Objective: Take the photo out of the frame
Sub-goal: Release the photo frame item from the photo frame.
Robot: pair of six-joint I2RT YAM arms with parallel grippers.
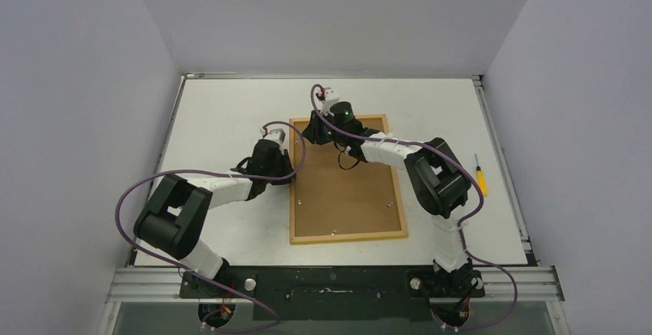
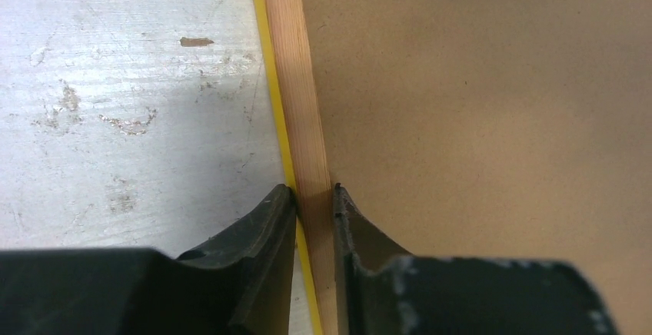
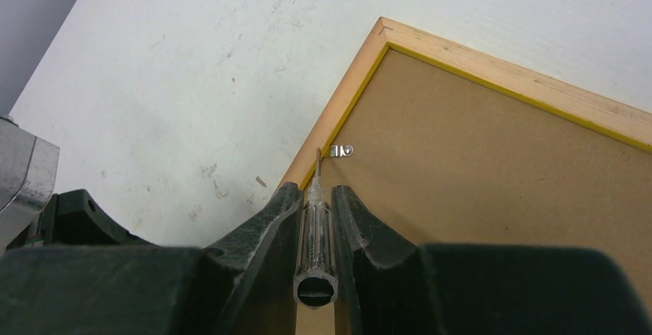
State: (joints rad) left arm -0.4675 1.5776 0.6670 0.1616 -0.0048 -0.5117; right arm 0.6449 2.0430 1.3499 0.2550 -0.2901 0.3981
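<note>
The frame [image 1: 346,189] lies face down on the table with its brown fibreboard backing [image 2: 477,104] up. The photo is hidden under the backing. My left gripper [image 2: 314,193] is shut across the frame's left wood rim [image 2: 296,81], one finger outside on the yellow edge and one inside on the backing. My right gripper [image 3: 315,190] is over the frame's far left corner [image 1: 311,131], shut on a clear-handled screwdriver [image 3: 316,235]. The screwdriver's thin tip reaches down beside a small metal tab [image 3: 341,150] near the rim [image 3: 500,74].
A small yellow-handled screwdriver [image 1: 480,175] lies on the white table [image 1: 223,104] to the right of the frame. More small tabs dot the backing near its left and near edges. Grey walls close in on both sides and the back.
</note>
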